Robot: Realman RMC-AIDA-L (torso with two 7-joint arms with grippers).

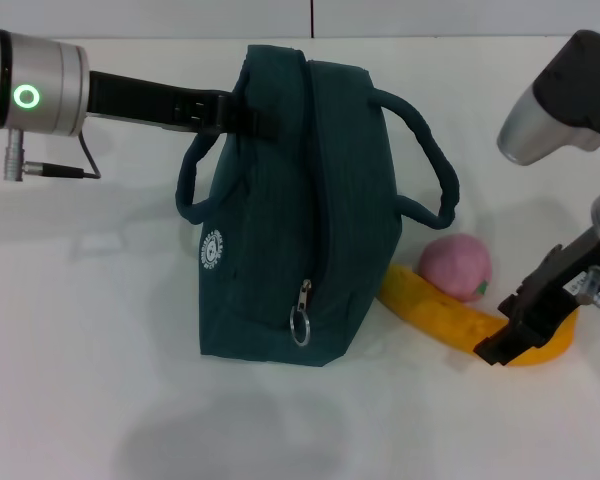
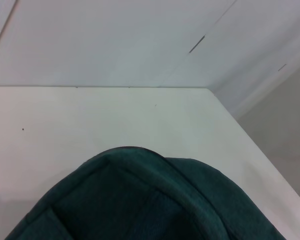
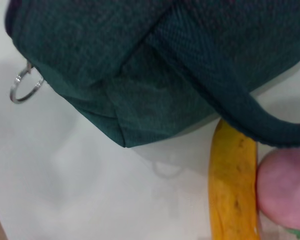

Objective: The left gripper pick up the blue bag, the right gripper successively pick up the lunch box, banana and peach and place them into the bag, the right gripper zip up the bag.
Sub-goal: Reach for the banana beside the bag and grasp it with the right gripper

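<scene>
The left claw (image 1: 242, 117) is pinching the top of the blue bag (image 1: 290, 210), which is standing on the white worktop (image 1: 80, 330). The right claw (image 1: 505, 345) is hovering over the banana (image 1: 435, 310); its grip is unclear. The peach (image 1: 457, 265) is sitting just behind.

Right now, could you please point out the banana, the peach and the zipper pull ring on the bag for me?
banana (image 1: 435, 312): head view, on the yellow middle of its body.
peach (image 1: 456, 264): head view, on its pink upper side.
zipper pull ring (image 1: 300, 328): head view, on the metal ring low on the bag's front edge.
</scene>
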